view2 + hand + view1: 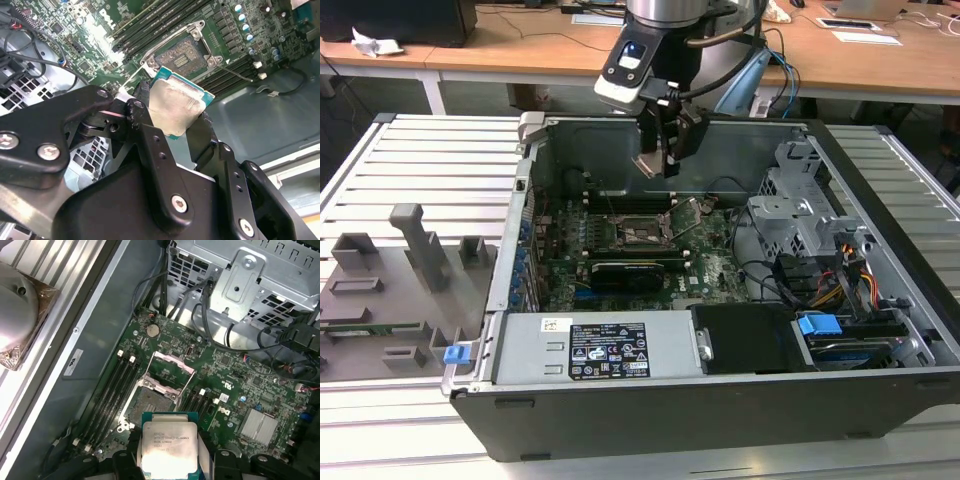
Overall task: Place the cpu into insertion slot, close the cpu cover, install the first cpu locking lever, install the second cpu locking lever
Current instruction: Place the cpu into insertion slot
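Observation:
My gripper (658, 160) hangs above the open computer case, shut on the cpu (649, 163) by two opposite edges. The cpu (167, 445) is a flat silvery square on a green carrier edge, also clear in the second wrist view as the cpu (175, 107) between the black fingers (142, 107). Below it lies the insertion slot (152, 402), a dark square socket in the green board; it is uncovered in both wrist views, slot (182, 52). The cpu cover (171, 370) stands tilted up at the socket's side toward the drive cage. A thin locking lever (235, 74) sticks out beside the socket.
A black card (625, 272) sits in the board in front of the socket, toward the power supply (605, 350). A metal drive cage (810, 205) and bundled cables (830, 275) fill the exterior view's right. Grey fixtures (405, 265) stand on the table outside the case.

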You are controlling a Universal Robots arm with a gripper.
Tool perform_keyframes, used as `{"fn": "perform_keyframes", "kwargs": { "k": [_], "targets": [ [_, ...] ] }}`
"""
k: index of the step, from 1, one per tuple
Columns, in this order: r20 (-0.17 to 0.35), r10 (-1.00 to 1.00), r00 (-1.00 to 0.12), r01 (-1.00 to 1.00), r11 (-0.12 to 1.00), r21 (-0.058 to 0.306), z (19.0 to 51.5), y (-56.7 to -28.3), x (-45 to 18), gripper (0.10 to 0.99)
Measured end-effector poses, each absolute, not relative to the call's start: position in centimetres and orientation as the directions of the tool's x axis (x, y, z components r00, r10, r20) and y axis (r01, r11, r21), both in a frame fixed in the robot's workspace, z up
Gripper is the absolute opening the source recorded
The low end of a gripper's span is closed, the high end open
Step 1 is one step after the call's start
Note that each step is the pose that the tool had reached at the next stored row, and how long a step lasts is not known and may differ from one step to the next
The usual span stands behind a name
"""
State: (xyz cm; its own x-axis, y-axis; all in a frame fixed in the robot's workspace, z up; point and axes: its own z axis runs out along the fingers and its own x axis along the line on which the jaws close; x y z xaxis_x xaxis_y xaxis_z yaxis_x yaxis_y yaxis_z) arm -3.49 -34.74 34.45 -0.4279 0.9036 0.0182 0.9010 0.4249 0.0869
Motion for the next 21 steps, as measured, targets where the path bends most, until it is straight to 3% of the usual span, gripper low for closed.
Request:
{"fn": "perform_keyframes", "kwargs": {
  "k": [21],
  "targets": [
    [0.021,0.949,-0.314,0.947,0.311,0.079,33.2,-34.7,-3.5,0.537]
  ]
}}
